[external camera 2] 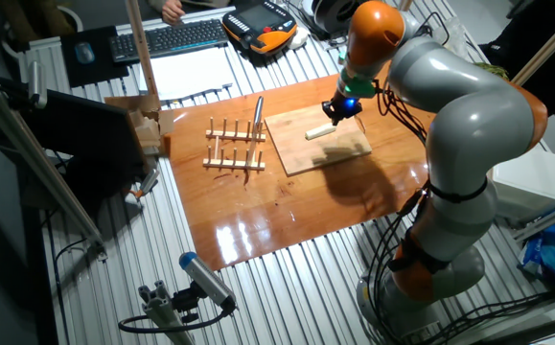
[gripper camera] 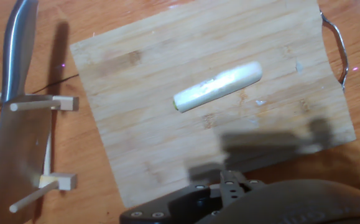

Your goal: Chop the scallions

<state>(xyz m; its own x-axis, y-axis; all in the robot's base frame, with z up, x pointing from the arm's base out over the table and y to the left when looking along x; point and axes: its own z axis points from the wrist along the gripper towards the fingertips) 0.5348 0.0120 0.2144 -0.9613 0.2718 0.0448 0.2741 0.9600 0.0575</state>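
Note:
The scallion [external camera 2: 319,131] is one short pale cream stalk section lying whole on the wooden cutting board [external camera 2: 333,153]. In the hand view the scallion [gripper camera: 217,86] lies slanted near the middle of the board [gripper camera: 148,143]. My gripper [external camera 2: 342,109] hovers high over the board, near the scallion, and holds nothing. Its fingertips do not show clearly in either view; only its dark housing [gripper camera: 229,199] shows at the bottom of the hand view. A steel knife [external camera 2: 257,113] rests on a wooden peg rack [external camera 2: 235,150] left of the board, and also shows in the hand view [gripper camera: 18,124].
The board has a metal handle [gripper camera: 336,43] on its right side. A glossy wooden tabletop [external camera 2: 287,216] carries the board and rack. A wooden block stand [external camera 2: 148,129] is at the left edge. A keyboard [external camera 2: 167,38] and an orange pendant [external camera 2: 258,27] lie behind.

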